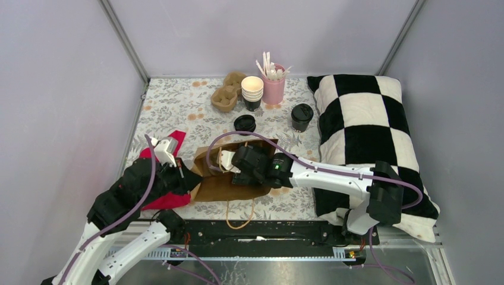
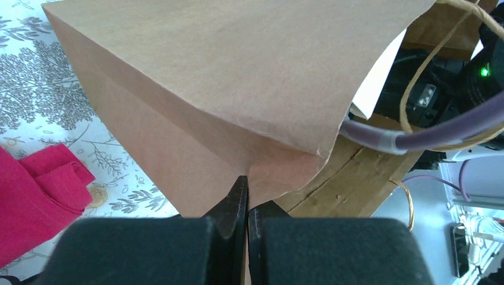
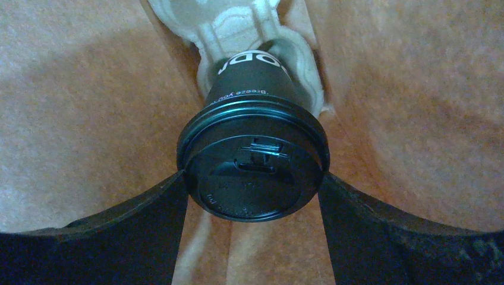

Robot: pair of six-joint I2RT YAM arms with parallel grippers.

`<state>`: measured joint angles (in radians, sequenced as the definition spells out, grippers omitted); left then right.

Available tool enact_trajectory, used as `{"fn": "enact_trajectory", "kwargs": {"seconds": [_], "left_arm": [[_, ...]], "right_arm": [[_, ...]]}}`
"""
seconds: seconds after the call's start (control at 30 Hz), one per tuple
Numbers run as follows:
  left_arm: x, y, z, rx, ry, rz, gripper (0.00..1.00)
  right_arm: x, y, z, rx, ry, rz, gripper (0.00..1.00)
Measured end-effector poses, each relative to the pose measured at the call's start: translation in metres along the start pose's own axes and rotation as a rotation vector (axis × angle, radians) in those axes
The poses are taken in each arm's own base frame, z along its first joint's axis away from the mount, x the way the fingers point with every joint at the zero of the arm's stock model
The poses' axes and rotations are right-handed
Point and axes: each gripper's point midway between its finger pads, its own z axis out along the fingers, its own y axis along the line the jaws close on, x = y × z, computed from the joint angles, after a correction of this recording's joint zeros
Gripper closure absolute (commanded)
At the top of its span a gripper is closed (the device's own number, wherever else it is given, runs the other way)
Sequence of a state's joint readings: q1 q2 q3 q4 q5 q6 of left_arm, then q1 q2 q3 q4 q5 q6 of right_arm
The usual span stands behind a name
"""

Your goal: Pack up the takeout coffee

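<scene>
Left claw (image 2: pixel 246 185): pinched tight on the edge of the brown paper bag (image 2: pixel 226 77), bag on the counter (image 1: pixel 178 101) | Right claw (image 3: pixel 254 178): reaching inside the bag, gripping the takeout coffee (image 3: pixel 252 107) at its lid | Coffee: base seated in the pulp carrier (image 3: pixel 238 24) inside the bag.

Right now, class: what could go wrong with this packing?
1. The right end effector grips the takeout coffee at its lid; pulling back could pop that off or drag the coffee from the pulp carrier.
2. The left end effector pinches only the paper bag edge, which may tear or slip.
</scene>
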<state>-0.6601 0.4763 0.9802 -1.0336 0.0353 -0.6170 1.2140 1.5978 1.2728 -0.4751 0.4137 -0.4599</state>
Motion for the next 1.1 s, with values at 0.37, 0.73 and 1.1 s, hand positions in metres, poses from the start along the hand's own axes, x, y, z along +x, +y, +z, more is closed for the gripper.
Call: {"fn": "enact_trajectory", "kwargs": {"seconds": [0.37,0.73,1.1], "left_arm": [[0.018,0.0,0.001,0.049,0.037,-0.01,1.0],[0.019,0.003,0.008,0.027,0.065,0.02,1.0],[0.02,0.004,0.012,0.01,0.093,0.047,1.0]], "right_arm": [[0.013,0.0,-0.003,-0.011,0.006,0.079,0.42],[-0.015,-0.022,-0.01,0.032,-0.003,0.103,0.43],[-0.004,-0.017,0.01,0.065,0.04,0.084,0.41]]}}
